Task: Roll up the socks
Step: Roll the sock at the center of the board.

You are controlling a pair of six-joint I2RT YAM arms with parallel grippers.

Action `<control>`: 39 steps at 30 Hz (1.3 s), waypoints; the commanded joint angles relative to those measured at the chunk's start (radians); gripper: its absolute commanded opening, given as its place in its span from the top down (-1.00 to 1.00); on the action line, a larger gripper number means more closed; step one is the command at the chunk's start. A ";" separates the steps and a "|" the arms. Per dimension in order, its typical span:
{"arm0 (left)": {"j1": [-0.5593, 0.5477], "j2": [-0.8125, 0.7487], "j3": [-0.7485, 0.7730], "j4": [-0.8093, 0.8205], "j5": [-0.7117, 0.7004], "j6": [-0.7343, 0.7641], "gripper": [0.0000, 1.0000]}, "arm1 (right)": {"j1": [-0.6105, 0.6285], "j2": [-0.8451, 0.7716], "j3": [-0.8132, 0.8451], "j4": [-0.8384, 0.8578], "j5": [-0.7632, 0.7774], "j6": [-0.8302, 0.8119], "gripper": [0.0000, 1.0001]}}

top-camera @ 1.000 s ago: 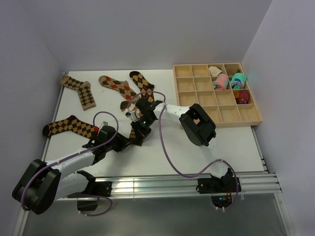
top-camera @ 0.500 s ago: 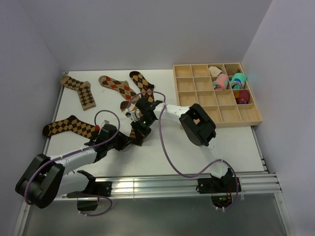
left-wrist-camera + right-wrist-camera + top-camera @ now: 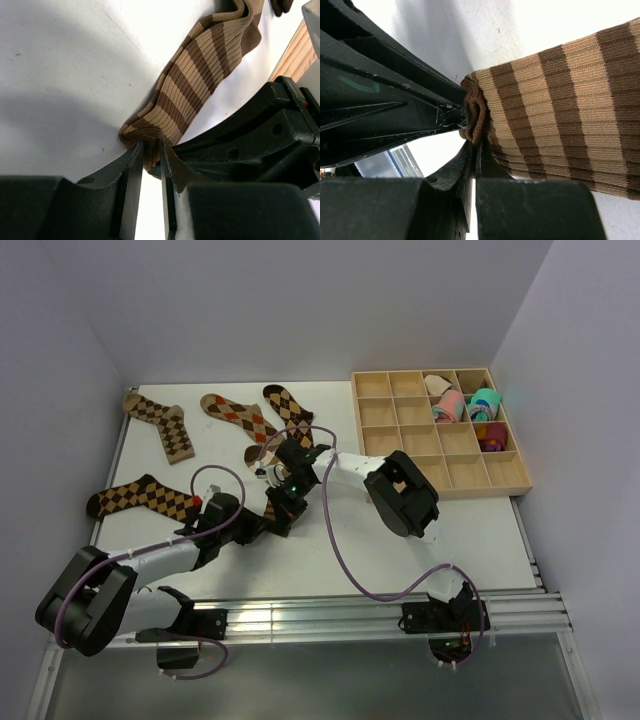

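The brown-and-cream striped sock lies flat on the white table; in the top view only a bit of it shows beside the arms. My left gripper is shut on its bunched end, and in the top view the left gripper sits near the table's middle. My right gripper is shut on the sock's rolled edge, jaws pinching the fabric; from above the right gripper is right against the left one. Four argyle socks lie flat: three at the back, one at the left.
A wooden compartment tray stands at the back right, with pink and teal rolled bundles in its far cells. The right arm's elbow hangs just in front of the tray. Walls close the table on the left, back and right.
The left arm's elbow and forearm have shifted a little to the right. Both grippers stay shut on the striped sock at nearly the same spot.
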 commanded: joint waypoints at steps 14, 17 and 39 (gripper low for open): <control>-0.001 0.156 -0.022 0.093 -0.020 -0.032 0.47 | -0.008 -0.011 -0.085 0.076 0.116 -0.005 0.62; -0.001 0.178 -0.028 0.103 0.000 -0.035 0.48 | -0.008 -0.043 -0.114 0.105 0.129 0.032 0.50; 0.000 0.144 -0.031 0.085 -0.008 -0.012 0.51 | 0.016 -0.540 -0.571 0.583 0.495 0.089 -0.30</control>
